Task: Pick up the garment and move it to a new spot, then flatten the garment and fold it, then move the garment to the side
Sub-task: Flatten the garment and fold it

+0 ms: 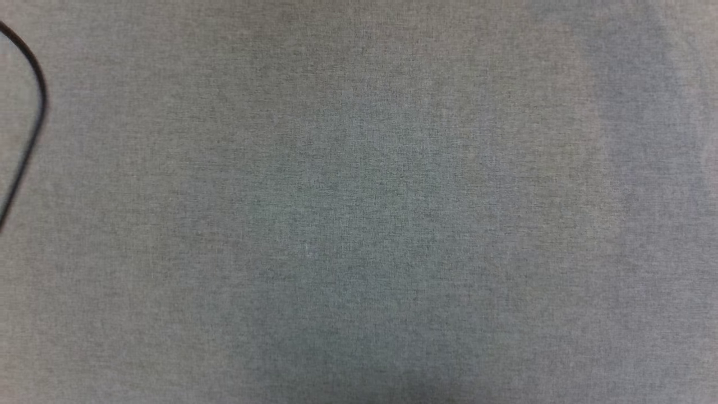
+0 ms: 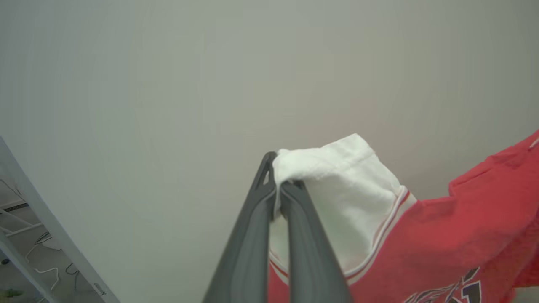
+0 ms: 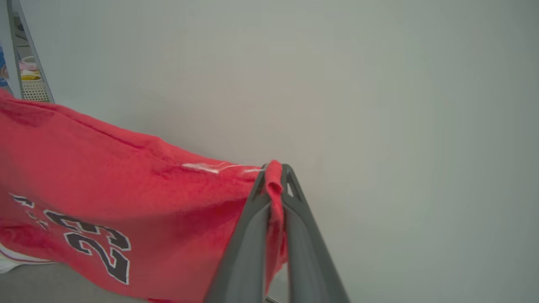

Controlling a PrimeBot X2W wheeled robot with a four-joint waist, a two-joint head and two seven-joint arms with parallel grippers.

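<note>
The garment (image 2: 454,235) is a red jersey T-shirt with white sleeves edged in red stripes. My left gripper (image 2: 278,185) is shut on a white sleeve (image 2: 337,185), which bunches over its fingertips. The red body spreads away to the right of that view, with dark lettering at the bottom edge. In the right wrist view my right gripper (image 3: 274,176) is shut on a red fold of the garment (image 3: 126,198). From there the cloth stretches left and shows a black "23" (image 3: 99,248) outlined in white.
The head view looks down on a grey cloth-covered surface (image 1: 359,224) with a black cable (image 1: 33,112) curving at its left edge. A pale surface lies behind both grippers. A metal frame (image 2: 38,227) and a shelf with a white basket (image 3: 31,86) stand at the sides.
</note>
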